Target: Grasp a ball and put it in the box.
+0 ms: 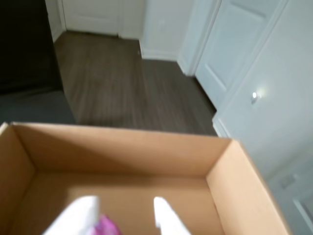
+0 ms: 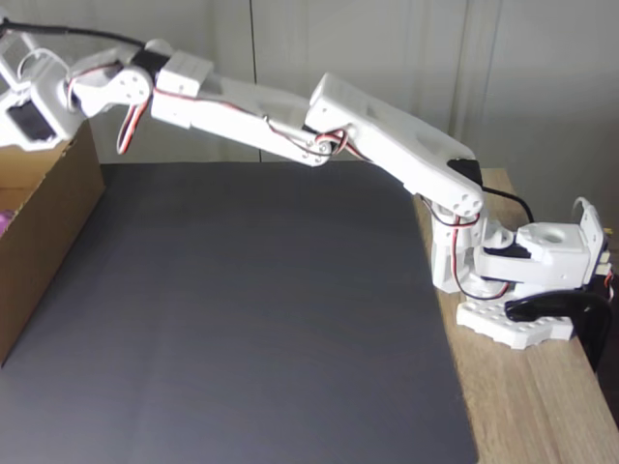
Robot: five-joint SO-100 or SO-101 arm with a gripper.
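Your arm (image 2: pixel 319 121) is stretched almost flat across the dark mat (image 2: pixel 261 309), reaching from its base (image 2: pixel 522 290) on the wooden table (image 2: pixel 542 406) out to the left of the fixed view. That long reach is what carries the wrist over the box (image 2: pixel 48 217), which sits at the mat's far left edge.

In the wrist view you look down into the box past your two white fingers (image 1: pixel 164 215). The gripper (image 1: pixel 122 218) is parted to a middling width, and the ball (image 1: pixel 105 226) shows as a pink patch low between the fingers, close to the left one. The fingers are not pressing on it; it lies loose on the box floor beneath them. A sliver of pink also shows inside the box at the left edge of the fixed view (image 2: pixel 4 224), low down, which suggests the ball is down in the box rather than up at the gripper.

The ball is inside the box, well within its walls (image 1: pixel 122 147). The task looks nearly finished. The walls are tall enough to keep the ball in.
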